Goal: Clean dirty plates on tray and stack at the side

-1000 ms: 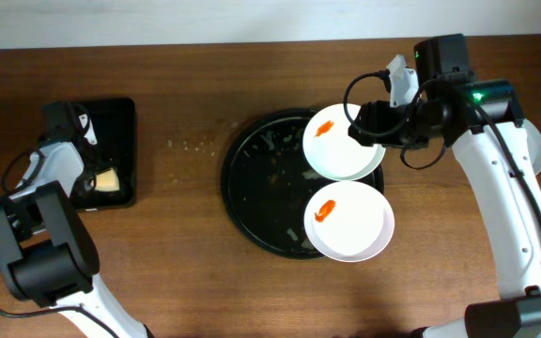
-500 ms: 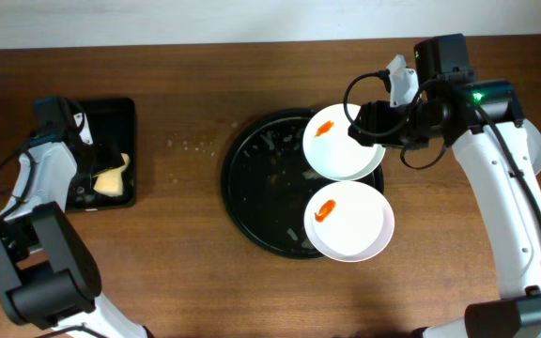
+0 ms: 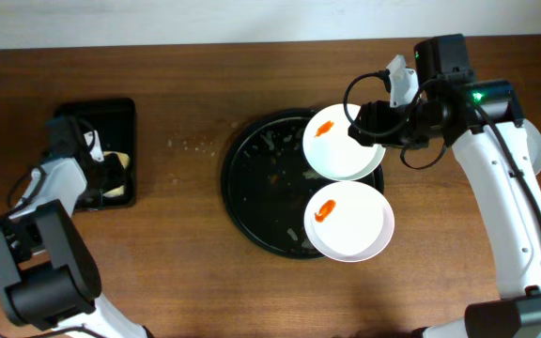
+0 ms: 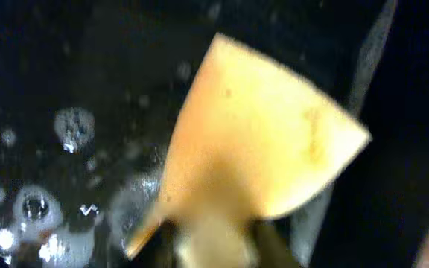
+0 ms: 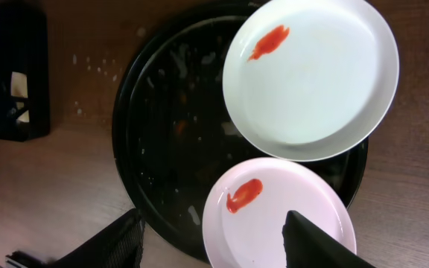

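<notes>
on the round black tray (image 3: 247, 202), an orange-smeared white upper plate (image 3: 346, 155) apparently overlaps a matching lower plate (image 3: 355, 230).

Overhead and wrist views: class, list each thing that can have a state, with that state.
upper plate: dirty, orange smear.
lower plate: dirty, orange smear.
round tray: soiled with specks, both plates overlapping its rim.
left gripper: shut on the sponge, over the rectangular tray.
sponge: pinched at one end.
rectangular tray: wet, droplets inside.
right gripper: open, fingers apart above the plates.
</notes>
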Action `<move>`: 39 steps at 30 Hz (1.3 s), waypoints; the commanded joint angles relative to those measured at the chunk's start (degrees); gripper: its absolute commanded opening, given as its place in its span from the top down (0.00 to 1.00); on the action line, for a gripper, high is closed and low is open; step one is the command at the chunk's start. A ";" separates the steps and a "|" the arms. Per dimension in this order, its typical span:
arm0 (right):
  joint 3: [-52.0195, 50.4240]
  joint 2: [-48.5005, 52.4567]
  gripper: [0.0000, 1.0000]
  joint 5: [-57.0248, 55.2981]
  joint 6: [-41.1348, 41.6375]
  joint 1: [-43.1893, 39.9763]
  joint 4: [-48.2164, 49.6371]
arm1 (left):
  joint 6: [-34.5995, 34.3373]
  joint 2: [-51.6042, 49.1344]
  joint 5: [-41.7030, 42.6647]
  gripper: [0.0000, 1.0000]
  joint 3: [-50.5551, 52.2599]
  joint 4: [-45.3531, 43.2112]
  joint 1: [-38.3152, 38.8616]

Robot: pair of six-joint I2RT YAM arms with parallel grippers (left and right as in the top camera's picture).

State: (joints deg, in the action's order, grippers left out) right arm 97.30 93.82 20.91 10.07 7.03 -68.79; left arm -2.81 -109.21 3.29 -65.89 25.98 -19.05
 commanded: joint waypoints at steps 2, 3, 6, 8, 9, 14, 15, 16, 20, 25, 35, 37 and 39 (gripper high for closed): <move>0.33 -0.09 0.39 0.37 -0.59 0.48 -0.02 | -0.55 -1.42 1.51 1.00 4.11 -3.13 0.24; 0.33 -0.09 0.39 0.37 -0.59 0.48 0.00 | -1.01 -1.20 1.57 1.00 3.91 -2.99 0.24; 0.33 -0.09 0.39 0.37 -0.59 0.46 0.00 | -1.33 1.46 7.19 1.00 2.34 -1.64 0.17; 0.33 -0.09 0.39 0.37 -0.59 0.46 -0.02 | -3.26 4.35 8.11 1.00 1.60 -0.85 0.13; 0.33 -0.09 0.39 0.37 -0.59 0.46 -0.02 | -3.96 5.77 8.11 1.00 1.46 -0.63 0.13; 0.33 -0.09 0.39 0.37 -0.59 0.48 -0.02 | -9.70 10.36 8.11 1.00 1.49 1.81 -0.35; 0.33 -0.09 0.39 0.37 -0.59 0.48 -0.02 | -10.38 10.16 8.11 1.00 1.57 2.25 -0.63; 0.33 -0.09 0.39 0.37 -0.59 0.48 -0.02 | -11.30 9.77 8.20 1.00 1.95 2.36 -0.90; 0.33 -0.09 0.39 0.37 -0.59 0.48 -0.02 | -14.60 7.74 8.02 1.00 2.99 1.90 -1.16; 0.33 -0.09 0.39 1.51 -0.35 0.48 -0.02 | -19.74 1.70 7.48 1.00 3.02 -1.99 -1.16; 0.33 -0.09 0.40 1.60 -0.39 0.46 0.00 | -27.34 -1.01 13.94 1.00 2.56 -2.56 -4.13; 0.33 -0.09 0.40 1.60 -0.39 0.48 0.00 | -27.36 -0.15 17.79 1.00 1.66 -2.47 -5.14; 0.33 -0.09 0.39 1.60 -0.39 0.48 0.00 | -27.39 1.03 19.21 1.00 1.14 -2.34 -5.44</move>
State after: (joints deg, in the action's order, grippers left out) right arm 97.30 93.82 22.00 10.07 7.03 -68.79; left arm -28.77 -108.36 17.26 -63.57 23.51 -23.11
